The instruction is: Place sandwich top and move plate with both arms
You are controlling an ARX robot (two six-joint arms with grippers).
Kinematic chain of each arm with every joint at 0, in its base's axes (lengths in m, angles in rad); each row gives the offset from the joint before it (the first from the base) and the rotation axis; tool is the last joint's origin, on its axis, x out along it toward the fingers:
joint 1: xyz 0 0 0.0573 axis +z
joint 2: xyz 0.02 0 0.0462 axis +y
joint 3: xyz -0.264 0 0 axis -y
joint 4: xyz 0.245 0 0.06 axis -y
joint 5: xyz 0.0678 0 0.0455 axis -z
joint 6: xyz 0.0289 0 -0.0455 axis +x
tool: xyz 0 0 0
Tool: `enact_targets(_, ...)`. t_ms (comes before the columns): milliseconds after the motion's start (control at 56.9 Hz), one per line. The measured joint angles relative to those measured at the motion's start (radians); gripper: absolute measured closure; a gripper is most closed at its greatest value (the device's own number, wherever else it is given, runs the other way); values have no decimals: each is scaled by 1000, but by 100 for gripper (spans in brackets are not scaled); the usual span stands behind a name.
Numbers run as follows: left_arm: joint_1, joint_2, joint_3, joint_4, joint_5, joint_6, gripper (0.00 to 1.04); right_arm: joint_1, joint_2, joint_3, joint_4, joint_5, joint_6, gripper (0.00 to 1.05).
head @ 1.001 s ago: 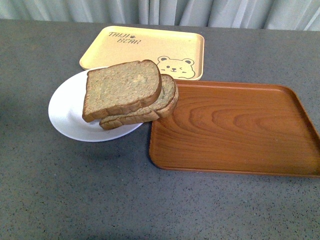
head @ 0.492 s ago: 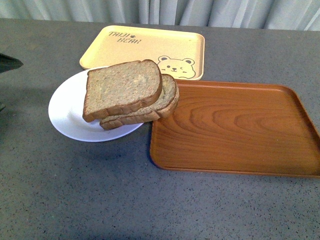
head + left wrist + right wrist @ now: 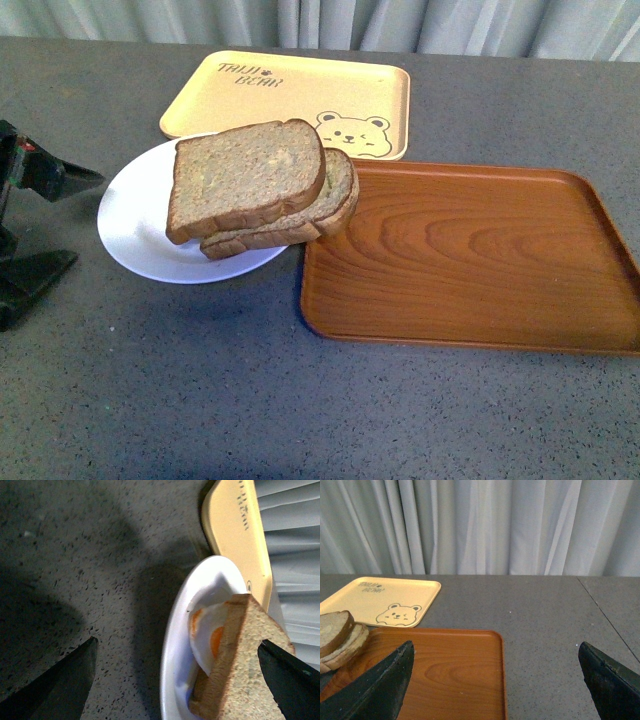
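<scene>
At the far left the left claw (image 3: 85, 218) sits low over the bench (image 3: 300, 410), its 2 fingers spread wide and holding nothing, aimed sideways at the near rim of the plate (image 3: 135, 215). In the left wrist view, that rim lies between the fingers but not yet inside their reach. The sandwich top (image 3: 245, 175) already lies on the stack, tilted and overhanging, with a fried egg (image 3: 207, 640) showing beneath it.

To grip well, I judge the claw should go in level, 1 finger under the rim and 1 over, stopping short of the bread. The plate's right side is hidden under the lower slice (image 3: 335, 195), close against the wooden tray (image 3: 470, 255).

The right claw (image 3: 495, 646) is held back on the near side of that tray, wide open and empty, well apart from the plate.
</scene>
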Motion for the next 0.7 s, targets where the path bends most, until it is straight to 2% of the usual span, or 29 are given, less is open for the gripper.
enact_targets(193,-72,25,11,11,-5,-52,9,0,0,0,0,0,0,9)
enact_targets(562,-110,44,34,12,-6,-83,10,0,0,0,0,0,0,9)
enact_targets(703,-123,69,41,20,-11,-120,32,0,0,0,0,0,0,9)
